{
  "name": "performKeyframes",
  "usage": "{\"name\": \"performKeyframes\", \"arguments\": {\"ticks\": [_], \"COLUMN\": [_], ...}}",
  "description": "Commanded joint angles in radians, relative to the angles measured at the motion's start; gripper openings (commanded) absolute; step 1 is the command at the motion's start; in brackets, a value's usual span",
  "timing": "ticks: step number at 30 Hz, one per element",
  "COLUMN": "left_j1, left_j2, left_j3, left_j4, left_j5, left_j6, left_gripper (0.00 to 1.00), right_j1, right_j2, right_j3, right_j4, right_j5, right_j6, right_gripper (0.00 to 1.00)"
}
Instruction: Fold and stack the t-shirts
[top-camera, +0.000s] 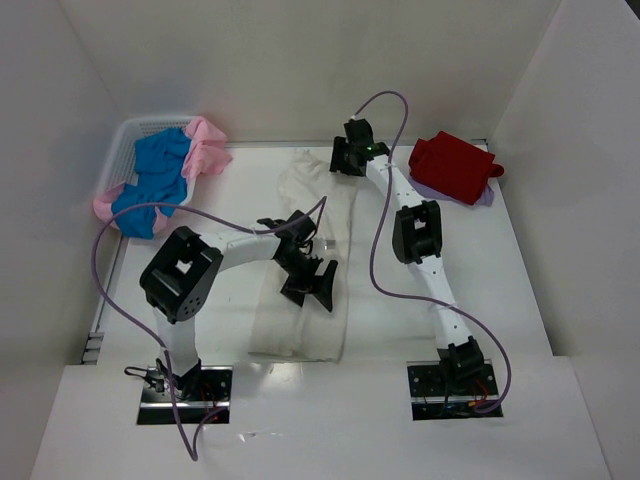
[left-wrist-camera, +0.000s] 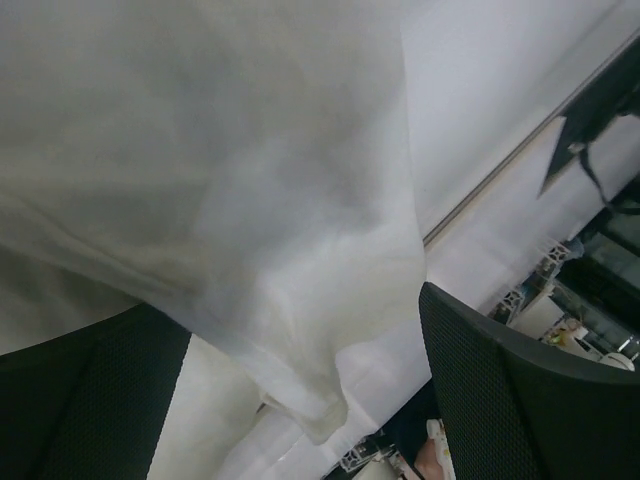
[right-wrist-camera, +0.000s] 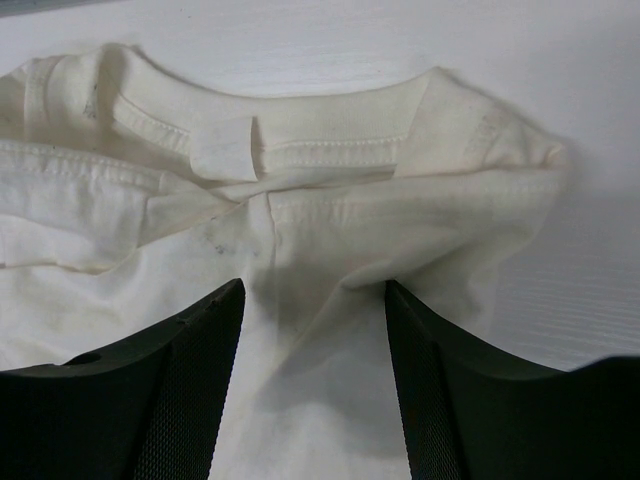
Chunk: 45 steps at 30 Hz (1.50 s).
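Looking down from the top camera, I see the cream-white t-shirt (top-camera: 300, 320) lying as a long narrow strip down the middle of the table (top-camera: 490, 290), running from upper centre to just short of the arm bases.

The left gripper (top-camera: 312, 283) is over the middle of that strip. On its wrist camera the two dark fingers (left-wrist-camera: 510, 400) sit well apart at the lower corners of the frame. A fold of the cream cloth hangs between them, close to the lens, and there is a clear gap between it and the finger on the right side of the frame.

The right gripper (top-camera: 347, 158) is at the top end of the strip. Its wrist view shows the collar (right-wrist-camera: 330, 130) with a small sewn-in label (right-wrist-camera: 222, 150) near the top of the frame. The fingers (right-wrist-camera: 170, 390) are spread at the bottom, with wrinkled cloth lying in the space between them and nothing pinched. Faint marks show on the fabric below the label.

In the upper right of the top view, a red t-shirt (top-camera: 452, 165) lies folded on a lavender one (top-camera: 484, 197), whose edge peeks out at its lower right. In the upper left, a white mesh basket (top-camera: 125, 140) holds a blue t-shirt (top-camera: 160, 170) and a pink one (top-camera: 207, 150), both spilling over its rim.
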<state>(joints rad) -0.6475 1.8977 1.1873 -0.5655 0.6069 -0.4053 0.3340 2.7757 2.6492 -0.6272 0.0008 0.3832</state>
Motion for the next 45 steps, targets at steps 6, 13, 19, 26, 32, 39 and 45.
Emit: {"name": "performKeyframes", "arguments": {"ticks": [6,13,19,26,32,39,45], "left_j1": [-0.012,-0.021,0.017,0.026,0.026,0.017,-0.013], "left_j2": [0.080,-0.160,-0.487,-0.622,-0.608,-0.502,-0.365], "left_j3": [0.101,0.103,0.026,-0.171,-0.293,-0.296,-0.255], "left_j4": [0.199,0.073,0.028,0.091,0.187,0.187,0.187], "left_j5": [-0.049,-0.206,-0.364,-0.394,-0.363,-0.321,-0.223], "left_j6": [-0.005,-0.007,-0.066,-0.169,-0.192,-0.141,-0.084], "left_gripper": [1.00,1.00,1.00,1.00,1.00,1.00,1.00], "right_j1": [-0.010,-0.040,-0.069,-0.026,0.046,0.056,0.056], "right_j2": [0.013,-0.146,-0.392,-0.627,-0.685,-0.631,-0.532], "right_j3": [0.090,0.059,-0.046,-0.521,-0.828,-0.936,-0.866], "right_j4": [0.004,-0.028,-0.021,0.112,0.225,0.268,0.252], "right_j5": [-0.084,-0.073,-0.137,-0.185,-0.185,-0.143,-0.111], "right_j6": [-0.017,-0.027,-0.040,-0.040,-0.040,-0.004,-0.004], "right_gripper": [0.64,0.69,0.74,0.75,0.75,0.74,0.71]}}
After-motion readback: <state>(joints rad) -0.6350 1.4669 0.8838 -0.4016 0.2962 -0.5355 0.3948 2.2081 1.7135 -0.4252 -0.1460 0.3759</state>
